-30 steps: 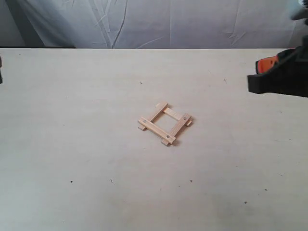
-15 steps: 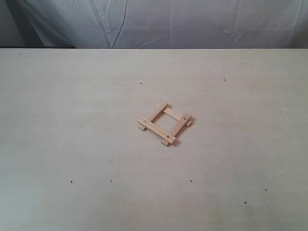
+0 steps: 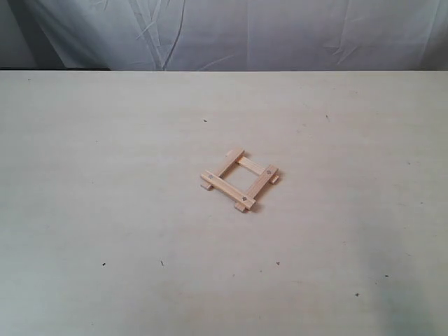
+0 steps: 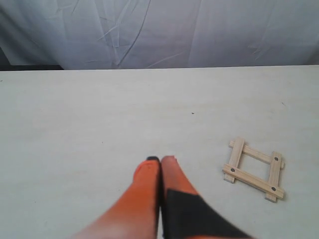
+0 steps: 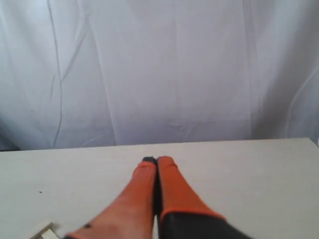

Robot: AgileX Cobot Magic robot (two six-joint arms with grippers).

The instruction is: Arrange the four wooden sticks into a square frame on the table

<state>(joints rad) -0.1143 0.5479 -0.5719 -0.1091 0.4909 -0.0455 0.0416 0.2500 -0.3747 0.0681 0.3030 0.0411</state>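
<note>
The four wooden sticks lie crossed as a small square frame (image 3: 239, 179) near the middle of the table (image 3: 105, 175), ends sticking out at the corners. Two of the strips show dark holes near their ends. The frame (image 4: 254, 169) also shows in the left wrist view, well apart from my left gripper (image 4: 160, 159), whose orange fingers are shut with nothing between them. My right gripper (image 5: 157, 160) is shut and empty too, above bare tabletop; a pale stick end (image 5: 44, 229) peeks in at that view's edge. Neither gripper appears in the exterior view.
A white cloth backdrop (image 3: 231, 31) hangs behind the table's far edge. A few tiny dark specks (image 3: 103, 264) dot the tabletop.
The right arm, seen at the right edge one second ago, has drawn out of the exterior view. The frame has not moved.
</note>
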